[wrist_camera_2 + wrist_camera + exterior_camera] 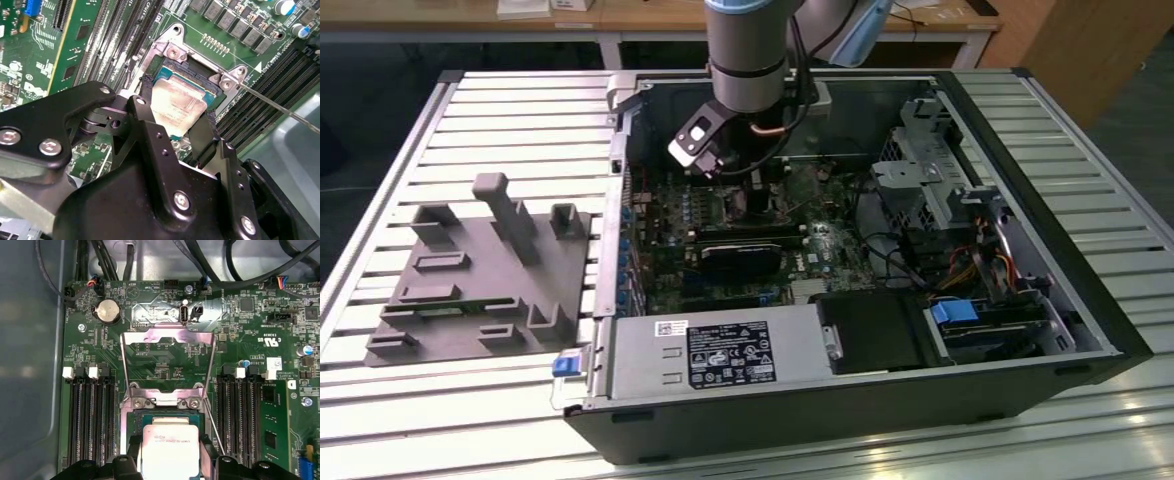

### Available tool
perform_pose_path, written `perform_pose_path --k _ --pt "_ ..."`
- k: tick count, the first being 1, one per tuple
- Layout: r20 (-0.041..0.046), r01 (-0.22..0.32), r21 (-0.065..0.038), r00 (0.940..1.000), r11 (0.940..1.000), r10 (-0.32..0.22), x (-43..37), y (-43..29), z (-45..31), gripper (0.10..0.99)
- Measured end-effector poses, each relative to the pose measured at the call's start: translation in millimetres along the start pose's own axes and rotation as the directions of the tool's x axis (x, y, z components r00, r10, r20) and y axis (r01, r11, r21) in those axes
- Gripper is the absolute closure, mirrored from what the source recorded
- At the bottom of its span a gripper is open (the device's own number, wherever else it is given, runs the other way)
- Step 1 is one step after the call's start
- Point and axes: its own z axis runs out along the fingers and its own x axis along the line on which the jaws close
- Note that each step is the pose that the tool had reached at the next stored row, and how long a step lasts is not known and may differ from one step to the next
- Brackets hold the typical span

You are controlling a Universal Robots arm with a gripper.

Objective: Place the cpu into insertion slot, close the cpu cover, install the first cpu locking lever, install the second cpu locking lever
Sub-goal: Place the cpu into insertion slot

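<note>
Grey fixture [480,265]: sitting on the slatted table [400,420] at the exterior view's left, just beside the open computer case [854,415]; lying well apart from the work.
Gripper [736,198]: reaching down into the case near the middle of the exterior view, hanging over the green circuit board [834,245].
Fingers [131,452]: pinching the cpu [170,452] by two opposite edges, one finger pressing on each side, in both wrist views.
Cpu position: lying flat with its grey face up, sitting between the fingers and straight over the insertion slot [167,415].
Key relation: cpu edges running parallel with the slot's rim, looking squared up and not twisted; slot lying directly beneath the fingers, not off to either side.
Seating: not showing clearly whether the cpu is resting fully in the slot or hovering just above it.
Cpu cover [167,334]: standing swung open on the far side of the slot from the gripper, hinging just beyond the cpu's far edge, showing board through its window.
Locking lever [280,107]: thin metal rod, judged to be one lever, running free alongside the slot, not latching anything.
Memory slots [90,420]: flanking the slot on both sides, staying clear of the fingers.
Drive cage [921,170]: sitting at the exterior view's right, well apart from the gripper.
</note>
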Motion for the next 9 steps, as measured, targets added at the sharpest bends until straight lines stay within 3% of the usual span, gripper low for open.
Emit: perform_pose_path --k 9 --pt "-0.0001 -0.001 0.0 1.0 1.0 0.001 0.7 -0.3 3.4 0.549"
